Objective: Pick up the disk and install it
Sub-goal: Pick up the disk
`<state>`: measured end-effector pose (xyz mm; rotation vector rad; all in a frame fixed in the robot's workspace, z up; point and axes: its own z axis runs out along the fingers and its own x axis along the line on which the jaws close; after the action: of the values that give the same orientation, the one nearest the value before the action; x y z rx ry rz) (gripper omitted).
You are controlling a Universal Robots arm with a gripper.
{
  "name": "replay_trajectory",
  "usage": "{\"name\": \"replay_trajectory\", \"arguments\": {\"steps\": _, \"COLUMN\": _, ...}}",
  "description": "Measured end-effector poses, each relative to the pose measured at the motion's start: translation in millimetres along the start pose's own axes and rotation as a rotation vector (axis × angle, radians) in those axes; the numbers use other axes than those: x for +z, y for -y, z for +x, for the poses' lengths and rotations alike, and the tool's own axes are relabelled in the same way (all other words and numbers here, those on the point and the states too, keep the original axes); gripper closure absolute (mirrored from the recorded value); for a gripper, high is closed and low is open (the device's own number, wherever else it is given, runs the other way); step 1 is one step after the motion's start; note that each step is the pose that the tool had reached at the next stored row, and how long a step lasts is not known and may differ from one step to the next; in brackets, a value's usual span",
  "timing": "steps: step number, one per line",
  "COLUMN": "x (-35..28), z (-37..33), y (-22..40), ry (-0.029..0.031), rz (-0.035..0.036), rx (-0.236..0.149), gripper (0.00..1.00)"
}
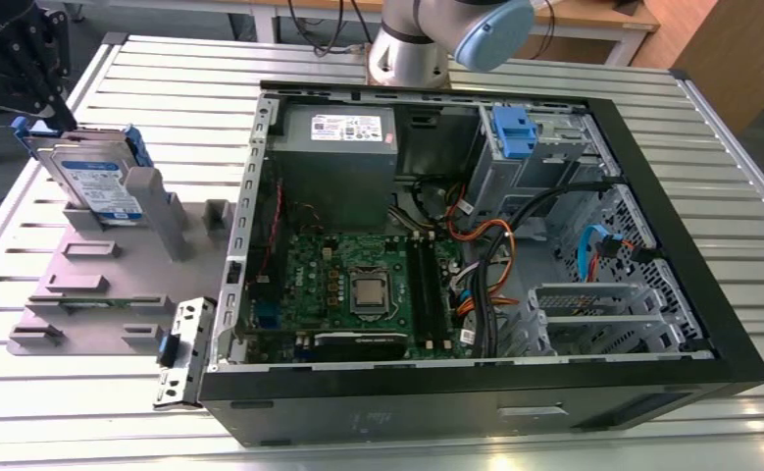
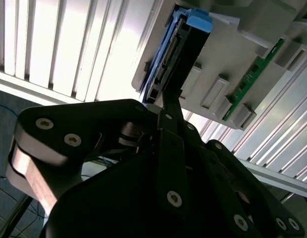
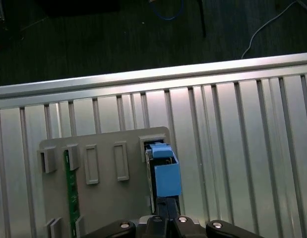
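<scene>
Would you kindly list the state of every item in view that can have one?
computer case, lying on its side, side panel off, inside exposed.
disk, upright on edge in the grey holder, not installed.
grey holder, lying flat beside the computer case.
other blue carrier, seated inside the computer case.
gripper, at the disk's blue handle end.

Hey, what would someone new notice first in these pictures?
The big black computer case lies open on the slatted table at the exterior view's right, its green motherboard exposed. To its left, the disk stands on edge in a grey holder, and the gripper is close to the disk's blue carrier in the first wrist view.
</scene>
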<state>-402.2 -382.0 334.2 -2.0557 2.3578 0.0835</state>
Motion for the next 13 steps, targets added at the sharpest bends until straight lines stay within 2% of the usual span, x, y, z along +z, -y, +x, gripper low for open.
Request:
{"name": "replay_trajectory", "arguments": {"steps": 4, "x": 0.1, "z": 0.0, "y": 0.3, "ry": 0.0001, "rz": 0.0001, "rx": 0.0, "gripper": 0.89}}
{"name": "replay_trajectory", "arguments": {"steps": 13, "x": -0.1, "z": -0.9, "y": 6.2, "ry": 0.0001, "rz": 0.0001, "rx": 0.0, "gripper": 0.89}}
